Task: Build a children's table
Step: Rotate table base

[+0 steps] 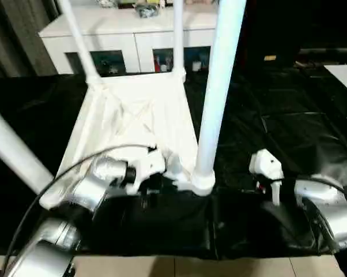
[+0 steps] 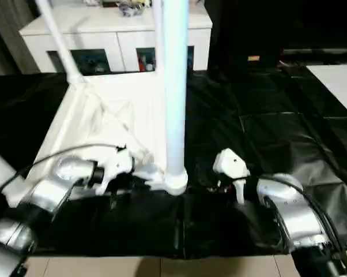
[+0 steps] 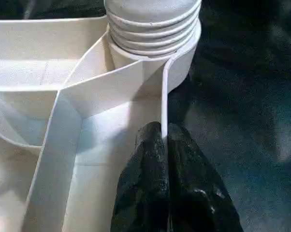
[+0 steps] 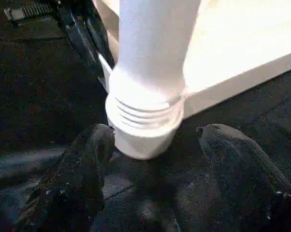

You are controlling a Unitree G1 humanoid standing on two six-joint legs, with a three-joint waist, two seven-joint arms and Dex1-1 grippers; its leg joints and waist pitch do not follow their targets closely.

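Children's table (image 1: pixel 133 124) upside down on black sheet (image 1: pixel 277 144), four legs up.

Left wrist view shows the left pincer (image 3: pixel 164 131) clamped together on the thin rim beside the threaded near corner socket (image 3: pixel 155 29). Right wrist view shows the right pincer (image 4: pixel 152 140) spread apart around that leg (image 1: pixel 219 86), apparently not touching. White cabinet (image 1: pixel 127 34) behind.

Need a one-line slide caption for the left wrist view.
Left gripper fingers shut on the upturned table's side wall, just below a corner socket with a leg screwed in.
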